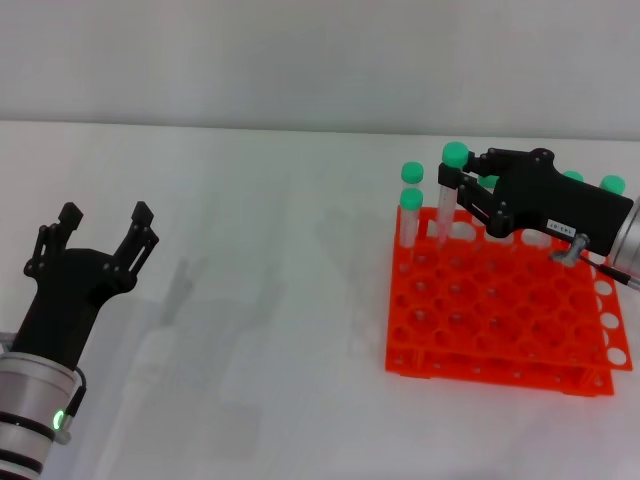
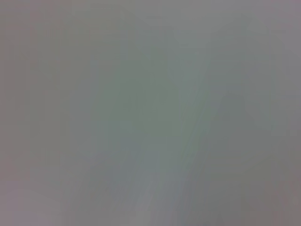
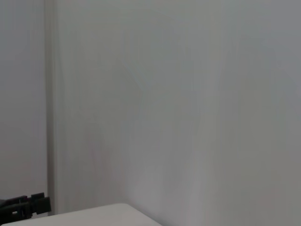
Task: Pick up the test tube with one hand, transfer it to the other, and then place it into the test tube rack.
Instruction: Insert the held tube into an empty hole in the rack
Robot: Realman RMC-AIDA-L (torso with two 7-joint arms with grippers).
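We see the left wrist view only as a uniform grey blur; nothing in it can be identified. In the head view, the right end effector (image 1: 450,185) covers the back rows of the rack (image 1: 500,310), and its fingers grip the test tube (image 1: 447,195). Two green caps (image 1: 612,184) behind it show only partly. The picture's edge cuts off the right arm and the left end effector's (image 1: 103,225) wrist. A dark fragment (image 3: 23,207) in the right wrist view is most likely the left end effector.
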